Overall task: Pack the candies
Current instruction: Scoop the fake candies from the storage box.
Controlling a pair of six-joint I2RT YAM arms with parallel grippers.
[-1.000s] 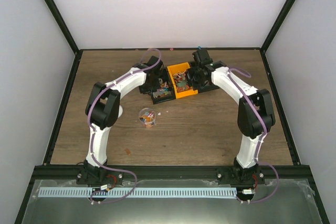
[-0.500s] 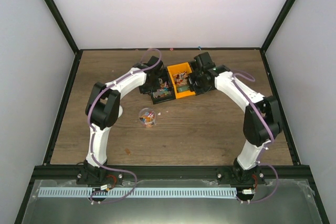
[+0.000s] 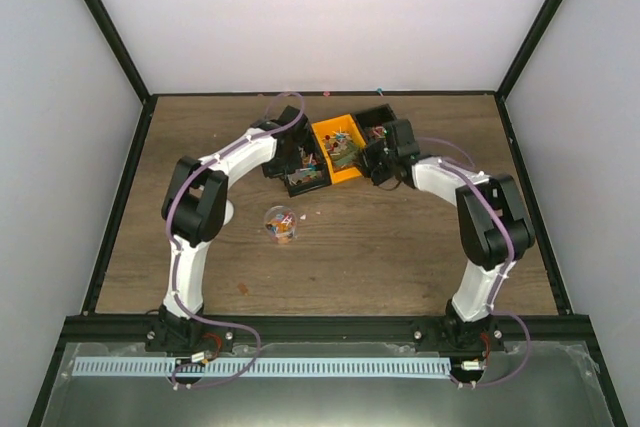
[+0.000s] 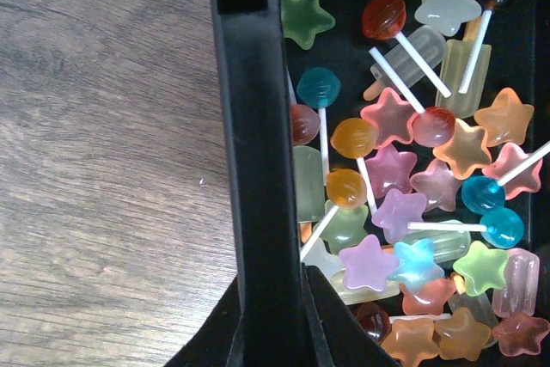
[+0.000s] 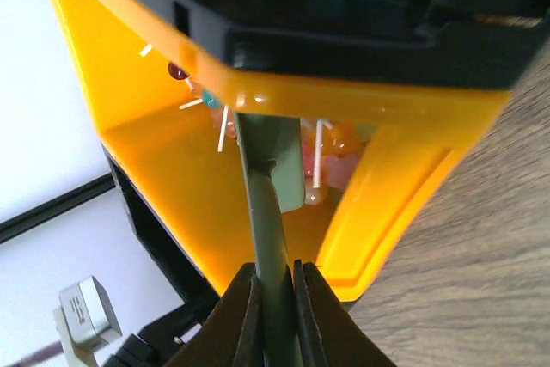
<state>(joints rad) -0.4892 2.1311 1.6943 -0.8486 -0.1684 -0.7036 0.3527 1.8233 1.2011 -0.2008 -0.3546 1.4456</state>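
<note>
The candies (image 4: 404,204) are small translucent stars and lollipops in mixed colours, heaped in a black bin (image 3: 308,180). My left gripper (image 4: 273,274) is shut on that bin's left wall (image 4: 256,143). More candies (image 5: 331,148) lie in the orange bin (image 5: 163,161), which shows at the table's back middle in the top view (image 3: 327,134). My right gripper (image 5: 277,271) is shut on the green scoop's handle (image 5: 268,212), and the scoop's head reaches into the orange bin among the candies. From above, the right gripper (image 3: 378,159) sits at the orange bin's right side.
A small clear round jar (image 3: 280,223) with a few candies stands on the wooden table in front of the bins. Another black bin (image 3: 374,115) sits behind the right gripper. A few crumbs lie near the jar. Dark frame rails border the table.
The right arm has swung down and its forearm now lies low over the table. The orange bin has shifted slightly left. The left arm has stayed in place.
</note>
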